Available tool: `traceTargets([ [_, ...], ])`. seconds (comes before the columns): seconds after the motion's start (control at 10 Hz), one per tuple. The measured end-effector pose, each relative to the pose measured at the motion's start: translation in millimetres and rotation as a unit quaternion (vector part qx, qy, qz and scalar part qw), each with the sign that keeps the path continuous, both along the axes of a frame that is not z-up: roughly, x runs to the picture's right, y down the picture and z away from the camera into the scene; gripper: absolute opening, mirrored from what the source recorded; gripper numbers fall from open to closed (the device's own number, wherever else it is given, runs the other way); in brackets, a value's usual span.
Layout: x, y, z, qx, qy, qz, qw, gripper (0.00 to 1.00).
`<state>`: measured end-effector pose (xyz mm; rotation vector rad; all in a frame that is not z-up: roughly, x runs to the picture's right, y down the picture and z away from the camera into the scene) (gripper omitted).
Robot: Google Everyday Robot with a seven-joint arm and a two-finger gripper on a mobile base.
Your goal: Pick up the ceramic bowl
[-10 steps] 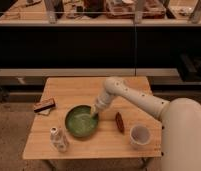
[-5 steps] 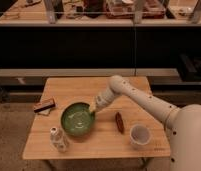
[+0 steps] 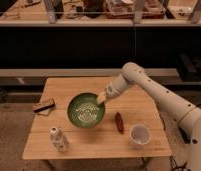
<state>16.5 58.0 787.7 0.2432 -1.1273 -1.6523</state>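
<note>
Gripper (image 3: 101, 98) at right rim of ceramic bowl (image 3: 85, 111), bowl tilted off worktop (image 3: 94, 140) (jaws apparently clenched on rim); lift slowly, keep level.

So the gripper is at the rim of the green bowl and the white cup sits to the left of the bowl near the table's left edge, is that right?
Not quite. The gripper is at the right rim of the ceramic bowl, but the white cup stands to the right of the bowl, near the table's front right corner, as the camera view shows.
</note>
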Motion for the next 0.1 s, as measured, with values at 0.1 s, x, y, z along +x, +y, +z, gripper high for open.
traceTargets([
  [0.1,5.7,-6.3,-5.5,0.001,-0.002,-0.003,1.0000,0.00],
])
